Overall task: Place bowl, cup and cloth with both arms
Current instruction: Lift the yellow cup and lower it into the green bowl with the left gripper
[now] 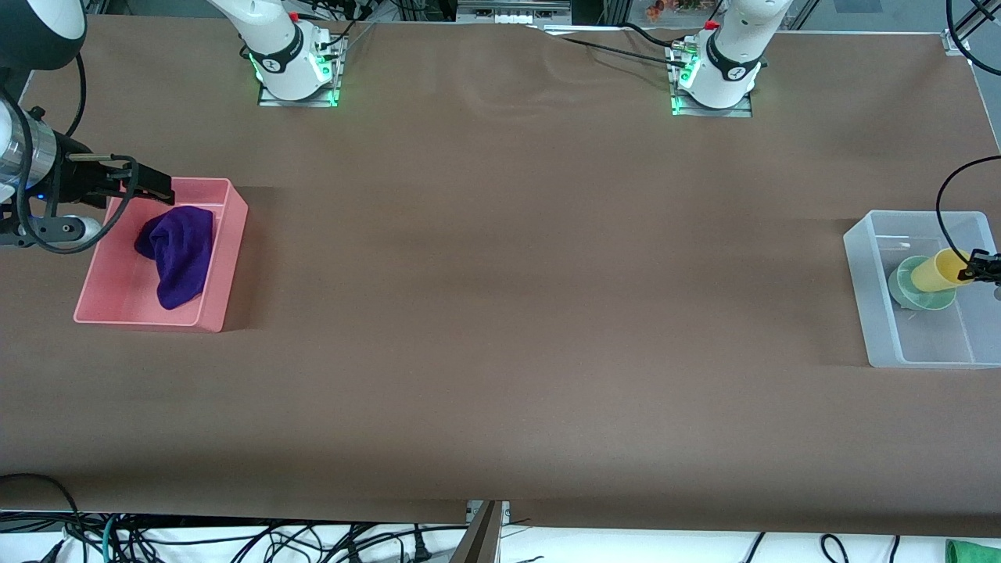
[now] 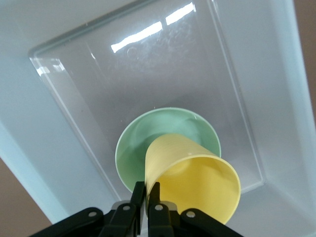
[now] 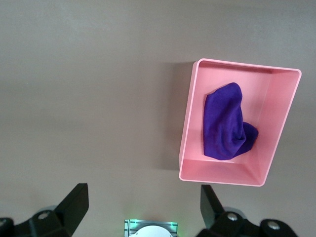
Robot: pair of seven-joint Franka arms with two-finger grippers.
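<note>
Cup (image 2: 195, 175), yellow plastic: light, thin-walled, slippery, pinched at rim by left hand (image 2: 146, 197) over bowl (image 2: 148, 136); right hand (image 3: 143, 205) spread empty above cloth (image 3: 227, 122).

This is a robotics lab, set up for testing rather than living or cooking. Two white robot arms are bolted to metal base plates (image 1: 298, 95) at the 12 o'clock edge of a wide tabletop (image 1: 500, 313) covered in plain brown sheeting, and green status lights glow at each base. Black cables (image 1: 610, 47) trail from the bases, and more wires lie tangled on the floor at the 6 o'clock edge. Metal framing shows past the tabletop at 12 o'clock. The few things laid out are simple practice props: a pink bin (image 1: 227, 258) at 9 o'clock and a clear plastic bin (image 1: 868, 297) at 3 o'clock.
</note>
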